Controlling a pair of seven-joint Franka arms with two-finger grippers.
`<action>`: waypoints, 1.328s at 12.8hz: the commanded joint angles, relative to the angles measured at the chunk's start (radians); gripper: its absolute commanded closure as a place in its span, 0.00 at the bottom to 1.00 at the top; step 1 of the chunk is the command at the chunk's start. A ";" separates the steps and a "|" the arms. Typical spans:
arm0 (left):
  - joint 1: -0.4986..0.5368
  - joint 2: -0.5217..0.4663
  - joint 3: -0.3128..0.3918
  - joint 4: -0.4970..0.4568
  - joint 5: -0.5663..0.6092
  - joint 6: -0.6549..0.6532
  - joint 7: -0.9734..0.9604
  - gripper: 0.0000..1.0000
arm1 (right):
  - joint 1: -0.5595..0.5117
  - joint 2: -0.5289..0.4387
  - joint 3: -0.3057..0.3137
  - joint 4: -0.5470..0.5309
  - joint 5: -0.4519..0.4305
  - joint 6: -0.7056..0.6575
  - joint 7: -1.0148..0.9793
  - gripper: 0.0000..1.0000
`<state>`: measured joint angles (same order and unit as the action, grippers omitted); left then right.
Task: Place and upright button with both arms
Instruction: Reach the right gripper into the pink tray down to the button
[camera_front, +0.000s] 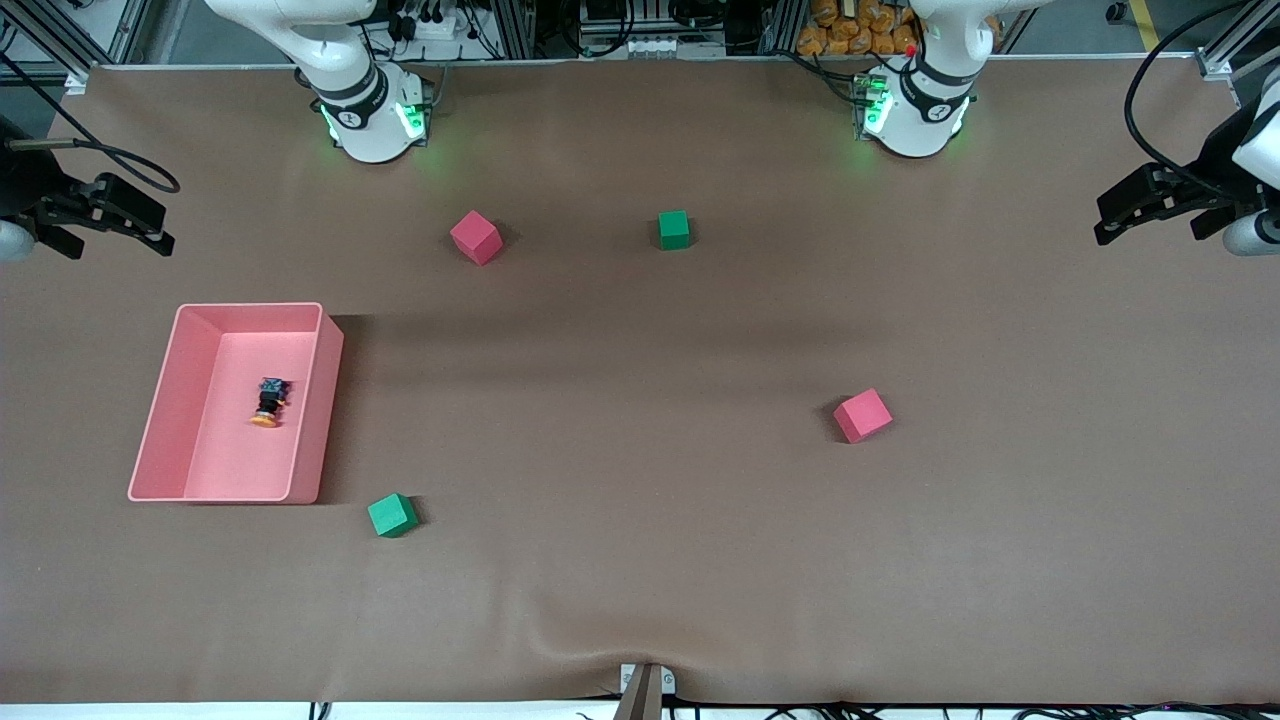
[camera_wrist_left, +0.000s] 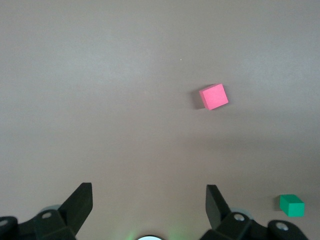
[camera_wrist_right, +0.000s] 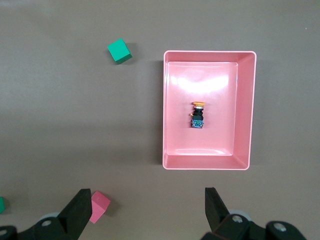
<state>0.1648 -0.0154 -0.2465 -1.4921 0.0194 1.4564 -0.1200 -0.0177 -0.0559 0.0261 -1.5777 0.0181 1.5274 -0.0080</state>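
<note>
- Only in the front view do we see all four cubes at once: lowest in frame, a green cube (camera_front: 392, 515) sits just beside the pink tray's (camera_front: 307, 440) near corner.
- Inside that tray, at the frame's left, the button (camera_front: 268, 402) lies on its side, orange cap toward the camera; nothing else is in it.
- Mid-right we find a red cube (camera_front: 862, 415).
- Higher up sit another red cube (camera_front: 475, 237) and a second green cube (camera_front: 674, 230).
- At the upper edges, the right gripper (camera_front: 150, 235) and left gripper (camera_front: 1110, 225) hang with jaws spread wide, holding nothing.
</note>
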 joint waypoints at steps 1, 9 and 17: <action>0.005 -0.003 0.000 0.015 -0.004 -0.018 0.017 0.00 | -0.011 0.013 0.005 0.027 -0.010 -0.010 -0.012 0.00; 0.004 0.012 0.000 0.015 -0.006 -0.018 0.019 0.00 | -0.048 0.111 -0.002 0.025 -0.015 0.000 -0.042 0.00; 0.002 0.012 -0.005 0.016 -0.007 -0.018 0.019 0.00 | -0.163 0.347 -0.009 -0.195 -0.015 0.328 -0.093 0.00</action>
<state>0.1629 -0.0045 -0.2466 -1.4927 0.0189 1.4549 -0.1192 -0.1487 0.2824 0.0082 -1.6846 0.0146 1.7634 -0.0616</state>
